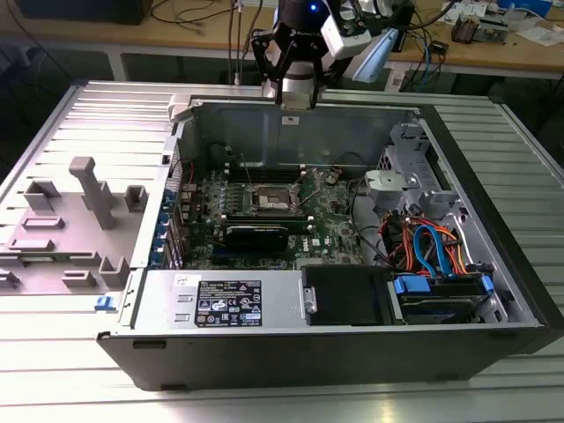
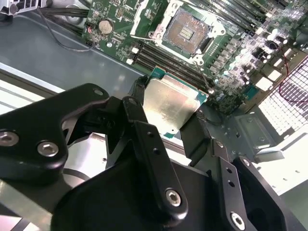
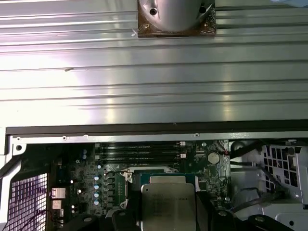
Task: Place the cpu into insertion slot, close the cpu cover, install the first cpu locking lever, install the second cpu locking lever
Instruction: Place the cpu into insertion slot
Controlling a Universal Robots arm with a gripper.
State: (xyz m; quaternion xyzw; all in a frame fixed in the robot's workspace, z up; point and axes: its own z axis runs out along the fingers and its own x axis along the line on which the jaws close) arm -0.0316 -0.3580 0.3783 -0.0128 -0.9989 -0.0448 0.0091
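My gripper (image 2: 169, 103) is shut on the cpu (image 2: 168, 103), a flat square chip with a dull silver top and a green edge, pinched between two black fingers (image 2: 139, 94). In the first wrist view the cpu (image 3: 166, 204) hangs above the green motherboard (image 3: 86, 187). The insertion slot (image 2: 185, 30) lies uncovered, with a dark centre and a silver rim, apart from the chip. I cannot tell the cpu cover from that rim. In the exterior view the gripper (image 1: 297, 92) is high over the case's back wall, well above the insertion slot (image 1: 276, 201).
The open computer case (image 1: 264, 352) lies on a ribbed metal table. A black graphics card (image 1: 256, 233) sits just in front of the socket, and memory slots (image 2: 163, 60) lie beside it. Blue and orange cables (image 1: 432, 247) fill the exterior view's right. Grey fixtures (image 1: 88, 189) stand left.
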